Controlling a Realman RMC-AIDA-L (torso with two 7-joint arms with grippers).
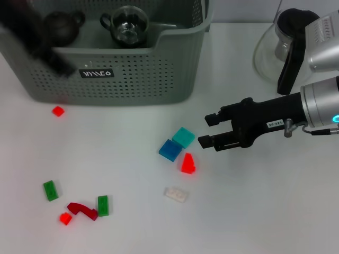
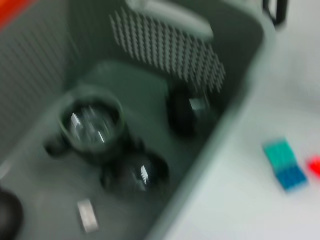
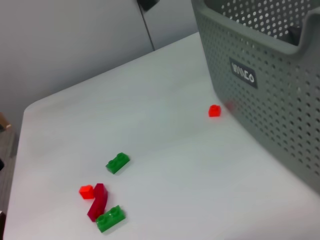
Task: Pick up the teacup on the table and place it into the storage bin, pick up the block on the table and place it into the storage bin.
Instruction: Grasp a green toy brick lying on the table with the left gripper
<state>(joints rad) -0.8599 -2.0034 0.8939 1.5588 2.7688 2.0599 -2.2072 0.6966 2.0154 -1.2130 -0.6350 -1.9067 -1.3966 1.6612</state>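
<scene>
White surface (image 1: 254,211) underneath everything, cut off at every edge of the head view but the top, where its back edge shows. At the far left, storage bin (image 1: 132,74), grey-green and perforated, back wall cropped by the top of the head view, black label on the front wall. Inside the bin: clear glass teacup (image 1: 127,24) near the middle, dark round teapot (image 1: 61,26) to its left; in the left wrist view a further dark rounded vessel (image 2: 135,172) just beside the cup, all blurred and hard to identify. Above the bin's left end, left gripper (image 1: 39,42), a dark smear only, fingers impossible to make out. At the far right corner, glass jug (image 1: 283,50) with black lid and handle, partly covered by the right arm. In front of it, right gripper (image 1: 212,130), low over the surface, fingers (image 1: 211,141) spread apart and holding nothing, tips aimed at the block cluster. Just left of those tips: teal block (image 1: 184,137) touching blue block (image 1: 170,150), red block (image 1: 187,163) close below, pale translucent block (image 1: 176,194) nearer still. Well apart at front left: green block (image 1: 51,190), second green block (image 1: 103,205), dark red bent piece (image 1: 83,210), small red block (image 1: 65,218). Lone small red cube (image 1: 58,111) just in front of the bin's left end.
</scene>
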